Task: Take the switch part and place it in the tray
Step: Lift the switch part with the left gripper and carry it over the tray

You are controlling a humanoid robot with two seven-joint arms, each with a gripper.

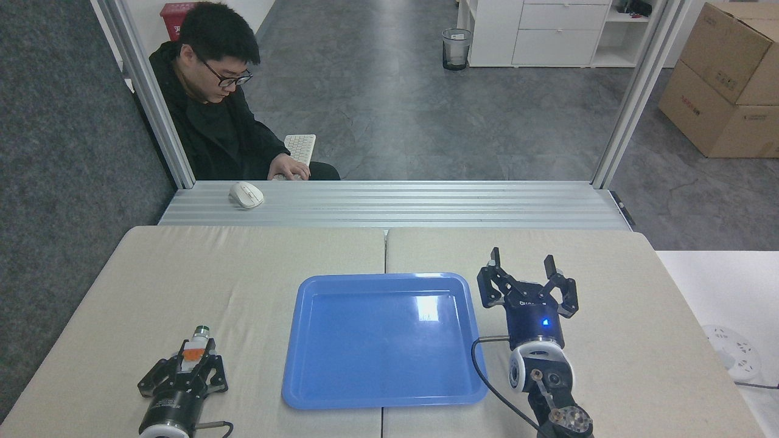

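Lift straight up with left gripper (193,367) jaws pinched narrow on the switch part (193,351), left of the tray (383,398); right gripper (527,275) jaws wide.
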